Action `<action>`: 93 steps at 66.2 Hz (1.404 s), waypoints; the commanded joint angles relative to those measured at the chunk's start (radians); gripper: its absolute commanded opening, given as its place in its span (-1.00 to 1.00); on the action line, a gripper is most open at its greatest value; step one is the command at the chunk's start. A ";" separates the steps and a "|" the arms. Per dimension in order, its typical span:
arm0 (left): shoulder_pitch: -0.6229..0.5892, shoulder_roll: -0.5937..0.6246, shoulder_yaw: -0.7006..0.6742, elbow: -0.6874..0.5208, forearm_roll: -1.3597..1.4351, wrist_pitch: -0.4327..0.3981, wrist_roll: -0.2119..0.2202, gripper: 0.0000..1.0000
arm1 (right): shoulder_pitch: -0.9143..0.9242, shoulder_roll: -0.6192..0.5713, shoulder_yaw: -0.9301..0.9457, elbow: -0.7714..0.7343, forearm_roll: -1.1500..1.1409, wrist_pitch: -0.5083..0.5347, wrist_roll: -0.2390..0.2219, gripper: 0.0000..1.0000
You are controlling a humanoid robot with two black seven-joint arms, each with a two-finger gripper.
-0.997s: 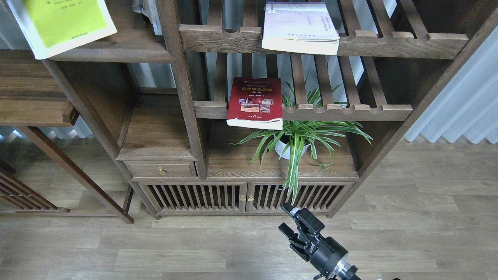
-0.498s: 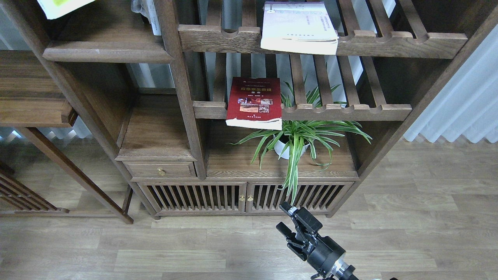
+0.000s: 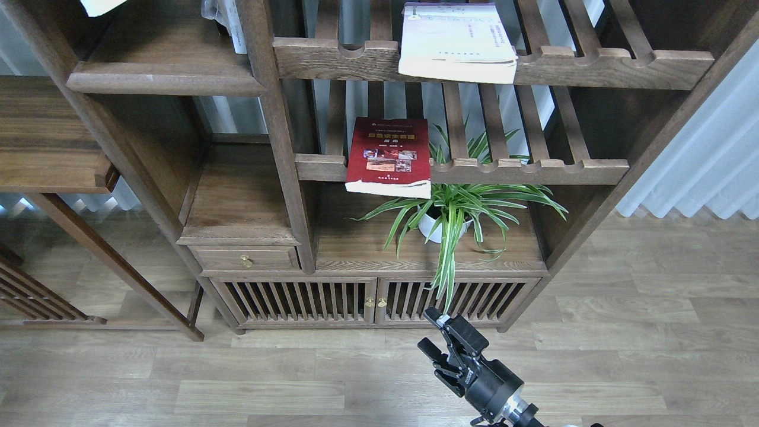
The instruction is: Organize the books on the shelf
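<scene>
The solid dark-brown plank shelf (image 3: 166,80) with a rounded front edge is at the top left. Only a white corner of the lime-yellow book (image 3: 101,5) shows above it at the top edge. What holds it is out of view. The dark red book (image 3: 389,155) lies flat on the lower slatted rack and overhangs its front rail. The white-lavender book (image 3: 456,40) lies flat on the upper slatted rack. My right gripper (image 3: 432,334) is low over the floor in front of the cabinet doors, with its fingers apart and empty. My left gripper is out of view.
A potted spider plant (image 3: 450,216) stands on the lower board under the red book. A small drawer (image 3: 246,259) and slatted cabinet doors (image 3: 367,299) are below. A white curtain (image 3: 705,166) hangs at the right. A wooden side table (image 3: 47,148) is at the left.
The lime-yellow book has moved up and slightly right, almost out of view. My right gripper has shifted slightly left.
</scene>
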 commanded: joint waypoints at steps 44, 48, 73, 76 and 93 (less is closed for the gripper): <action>-0.087 -0.163 0.012 0.138 0.120 0.000 -0.031 -0.92 | 0.001 0.069 0.051 0.022 0.003 0.000 0.001 0.96; -0.089 -0.171 0.012 0.158 0.119 0.000 -0.036 -0.91 | 0.001 0.074 0.056 0.022 0.005 0.000 0.001 0.96; -0.106 -0.180 0.020 0.209 0.079 0.000 -0.024 -0.96 | -0.002 0.074 0.086 0.028 0.008 0.000 0.001 0.96; -0.110 -0.180 0.028 0.214 0.065 0.000 -0.024 -0.99 | -0.002 0.074 0.086 0.028 0.008 0.000 0.001 0.96; -0.141 -0.179 0.055 0.260 0.070 0.000 -0.047 -1.00 | -0.005 0.077 0.088 0.030 0.011 0.000 0.001 0.96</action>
